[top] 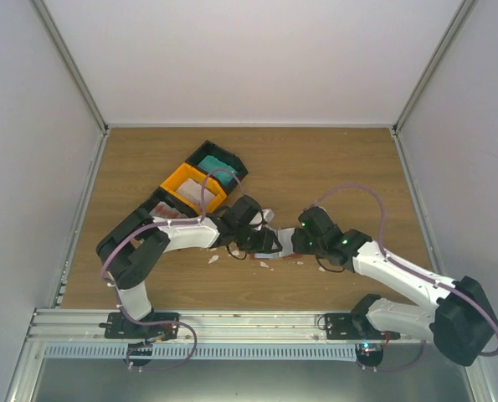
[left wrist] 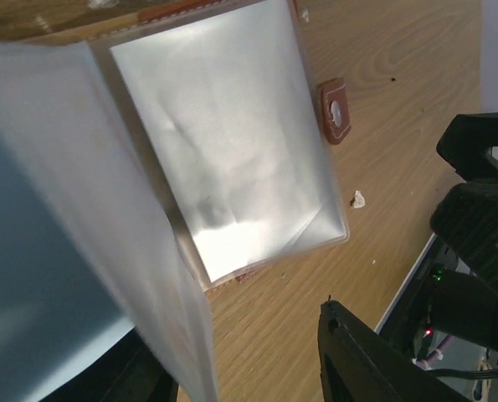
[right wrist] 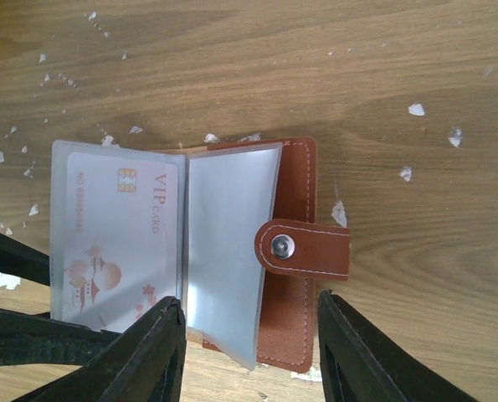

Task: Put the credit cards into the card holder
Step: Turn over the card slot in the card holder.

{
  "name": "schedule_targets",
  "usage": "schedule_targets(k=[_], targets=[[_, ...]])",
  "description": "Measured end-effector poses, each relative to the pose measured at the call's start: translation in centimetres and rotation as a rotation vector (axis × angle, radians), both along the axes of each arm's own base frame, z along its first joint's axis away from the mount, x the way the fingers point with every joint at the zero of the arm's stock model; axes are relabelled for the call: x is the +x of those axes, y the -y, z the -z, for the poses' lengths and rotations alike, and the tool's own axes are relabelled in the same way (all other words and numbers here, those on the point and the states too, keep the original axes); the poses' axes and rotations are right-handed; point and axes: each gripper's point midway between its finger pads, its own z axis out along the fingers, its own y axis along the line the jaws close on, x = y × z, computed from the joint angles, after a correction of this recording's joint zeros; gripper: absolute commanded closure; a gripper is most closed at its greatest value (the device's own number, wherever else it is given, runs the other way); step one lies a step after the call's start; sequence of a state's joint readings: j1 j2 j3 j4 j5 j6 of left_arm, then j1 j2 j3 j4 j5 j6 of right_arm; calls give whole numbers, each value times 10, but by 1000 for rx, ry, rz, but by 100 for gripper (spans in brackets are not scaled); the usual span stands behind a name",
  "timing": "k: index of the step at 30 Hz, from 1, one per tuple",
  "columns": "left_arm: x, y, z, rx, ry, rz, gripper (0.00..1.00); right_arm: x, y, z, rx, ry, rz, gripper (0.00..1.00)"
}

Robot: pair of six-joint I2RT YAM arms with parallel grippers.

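Observation:
The brown card holder lies open on the table, its snap tab folded out to the right. It shows small between both grippers in the top view. A whitish card with red print sits in its left clear sleeve; a second clear sleeve stands half lifted. My right gripper is open, its fingers either side of the holder's near edge. My left gripper is open; a lifted sleeve leaf leans by its left finger. A pale blue surface behind that leaf may be a card or a sleeve.
A black-and-orange three-bin tray stands at the back left, with something teal in its far bin. Small white scraps are scattered on the wood around the holder. Grey walls close in the table on three sides.

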State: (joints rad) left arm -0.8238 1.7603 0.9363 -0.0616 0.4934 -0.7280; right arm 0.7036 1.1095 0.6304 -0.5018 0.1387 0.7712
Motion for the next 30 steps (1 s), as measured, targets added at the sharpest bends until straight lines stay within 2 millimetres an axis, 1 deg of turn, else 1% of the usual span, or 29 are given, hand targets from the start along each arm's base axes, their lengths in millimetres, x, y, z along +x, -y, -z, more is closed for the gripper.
schedule_targets(k=[3,7,9,13,17,20,23,26,28,30], targets=[[1,6,0,-17,-2,15,48,1,4,-4,-1,14,24,54],[5,17,-3,-39,6,32,43,3,11,-14,8,48,62,54],[7,23,-6,-54,13,39,36,4,15,-20,14,69,80,53],[10,32,-10,-70,22,49,30,5,21,-28,18,98,113,52],[12,36,-8,-69,23,54,29,5,26,-30,11,106,134,52],[14,39,-3,-61,20,55,29,5,27,-30,11,110,142,52],[15,38,3,-42,23,48,28,5,27,-30,9,110,141,52],[20,35,1,-23,54,30,26,5,25,-30,8,108,124,52],[25,29,-6,3,94,7,23,4,22,-28,8,103,103,52],[31,21,-22,24,155,-18,23,4,19,-26,6,95,79,52]])
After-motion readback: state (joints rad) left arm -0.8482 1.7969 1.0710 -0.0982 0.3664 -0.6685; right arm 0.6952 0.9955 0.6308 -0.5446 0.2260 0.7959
